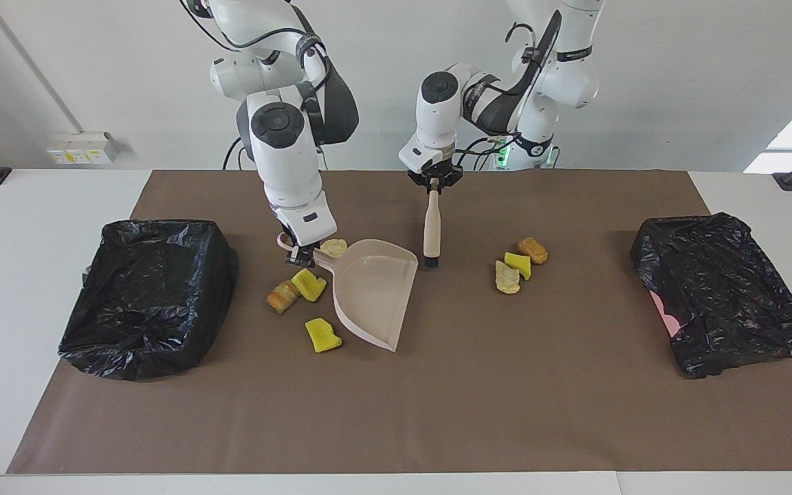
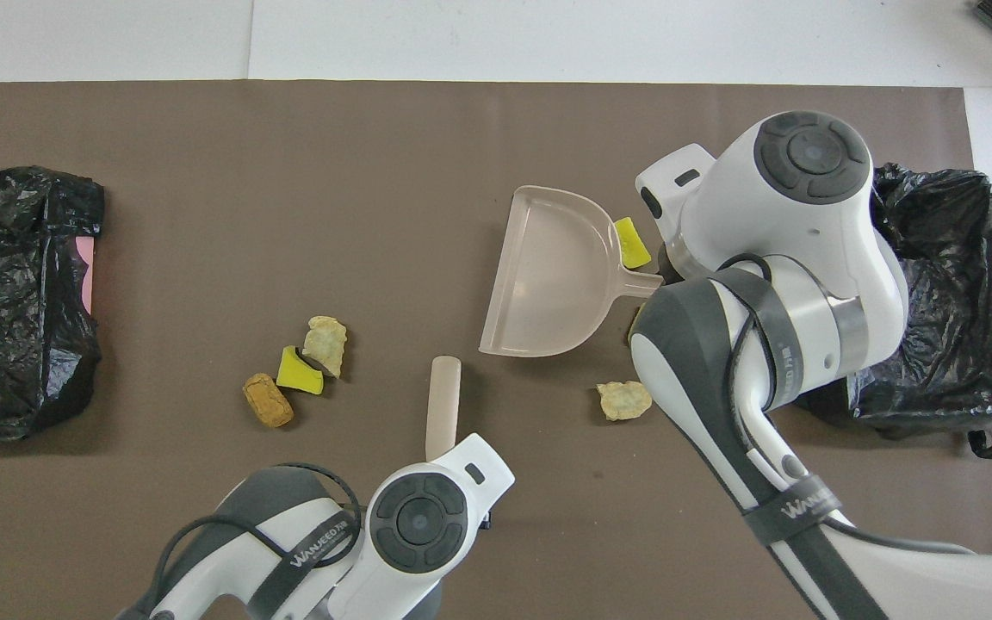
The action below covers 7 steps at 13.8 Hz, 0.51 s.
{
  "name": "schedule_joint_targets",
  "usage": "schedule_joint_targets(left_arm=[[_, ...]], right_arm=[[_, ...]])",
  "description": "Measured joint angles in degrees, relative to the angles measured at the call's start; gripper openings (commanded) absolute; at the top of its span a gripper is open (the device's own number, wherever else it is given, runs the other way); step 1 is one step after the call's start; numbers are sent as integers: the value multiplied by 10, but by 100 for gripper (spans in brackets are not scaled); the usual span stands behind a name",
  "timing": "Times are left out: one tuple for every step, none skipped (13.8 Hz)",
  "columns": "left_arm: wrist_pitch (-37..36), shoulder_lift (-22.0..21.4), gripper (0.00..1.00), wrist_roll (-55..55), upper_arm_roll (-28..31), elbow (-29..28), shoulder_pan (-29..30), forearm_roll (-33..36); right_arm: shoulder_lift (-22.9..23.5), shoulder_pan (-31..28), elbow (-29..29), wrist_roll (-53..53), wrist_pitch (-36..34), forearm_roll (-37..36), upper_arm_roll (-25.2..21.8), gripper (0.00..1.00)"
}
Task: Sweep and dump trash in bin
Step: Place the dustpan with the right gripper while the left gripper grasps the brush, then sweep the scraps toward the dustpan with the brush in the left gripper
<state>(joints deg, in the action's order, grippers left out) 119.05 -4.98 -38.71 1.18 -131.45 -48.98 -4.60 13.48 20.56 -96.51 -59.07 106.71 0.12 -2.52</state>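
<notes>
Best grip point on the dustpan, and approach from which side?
Grip the dustpan by its narrow handle stub, from above at the right arm's end. The wide, thin-walled scoop offers no hold. The right gripper is already shut there.

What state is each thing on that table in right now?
Dustpan: empty, held by its handle, mouth toward the brush.
Brush: upright, bristles down at the mat, gripped at its handle top.
Right gripper: shut on the dustpan handle.
Left gripper: shut on the brush.
Trash chunks: seven, loose on the mat, unswept.
Two bins: lined with black bags, open.
</notes>
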Motion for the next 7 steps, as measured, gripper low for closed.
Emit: schedule_joint_targets(left_arm=[[-6,-3,0,6,1,7,19,0],[-18,-9,0,21,2,14,41,0],[-40,-19,0,45,3,20,64,0],[-68,-33,0,73,4,24,88,1],[-99,-50,0,107,4,26,117,1],[-122,-64,0,144,5,25,147,5],[-136,-74,0,173,6,24,176,14]], right_arm=[[-2,1,-10,-22,5,0,0,0],[-3,2,-20,-35,10,0,1,0],[-4,3,-32,-42,24,0,1,0],[-7,6,-47,-45,43,0,2,0],[-14,13,-66,-46,64,0,3,0],[-21,21,-84,-46,73,0,3,0],[-29,33,-101,-46,76,1,4,0]])
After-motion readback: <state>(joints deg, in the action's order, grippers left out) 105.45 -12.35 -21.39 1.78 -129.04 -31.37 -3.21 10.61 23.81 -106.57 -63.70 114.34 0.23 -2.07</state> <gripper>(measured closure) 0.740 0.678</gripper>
